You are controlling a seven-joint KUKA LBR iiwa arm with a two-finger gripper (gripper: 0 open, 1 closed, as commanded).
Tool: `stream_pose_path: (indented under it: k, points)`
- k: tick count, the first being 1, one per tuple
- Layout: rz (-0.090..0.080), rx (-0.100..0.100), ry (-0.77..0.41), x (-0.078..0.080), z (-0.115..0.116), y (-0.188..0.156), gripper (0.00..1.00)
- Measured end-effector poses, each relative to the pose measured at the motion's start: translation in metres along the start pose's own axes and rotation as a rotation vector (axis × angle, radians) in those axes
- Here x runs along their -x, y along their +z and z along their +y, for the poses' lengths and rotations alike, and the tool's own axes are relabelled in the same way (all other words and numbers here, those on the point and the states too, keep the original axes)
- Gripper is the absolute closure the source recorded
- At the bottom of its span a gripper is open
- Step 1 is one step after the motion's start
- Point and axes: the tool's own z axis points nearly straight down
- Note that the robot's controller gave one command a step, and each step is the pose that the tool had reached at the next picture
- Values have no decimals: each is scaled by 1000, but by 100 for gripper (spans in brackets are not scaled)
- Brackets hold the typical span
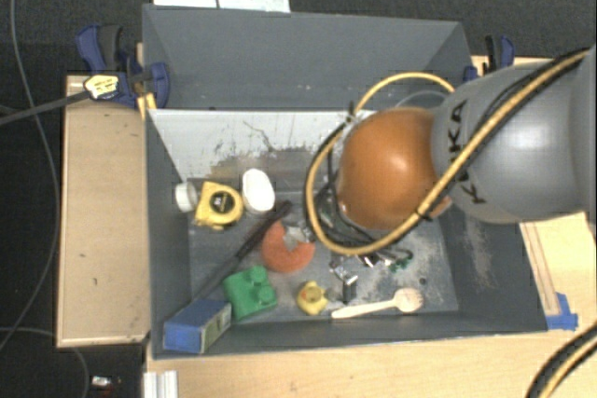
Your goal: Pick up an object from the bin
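Gripper [347,280] low at 5 o'clock of bin [280,61]; jaw state cannot tell. Nearest things: wooden spoon [373,306] at its 5 o'clock, small yellow lump [312,297] at 8. Nothing visibly lifted; grasp and lift likely remain.

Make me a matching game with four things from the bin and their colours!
Things:
1. tape measure
2. toy block
3. box
4. spoon

Colours:
A. blue
B. pale wood
C. yellow
D. green

Right pairs: 1-C, 2-D, 3-A, 4-B.
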Motion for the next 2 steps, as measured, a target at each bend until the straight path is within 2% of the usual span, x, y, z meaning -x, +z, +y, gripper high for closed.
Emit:
stream_pose_path:
  k: [1, 2]
  points:
    - [2, 1, -65, 65, 7, 43, 0]
    - [3, 3, -12, 85, 1, 57, 0]
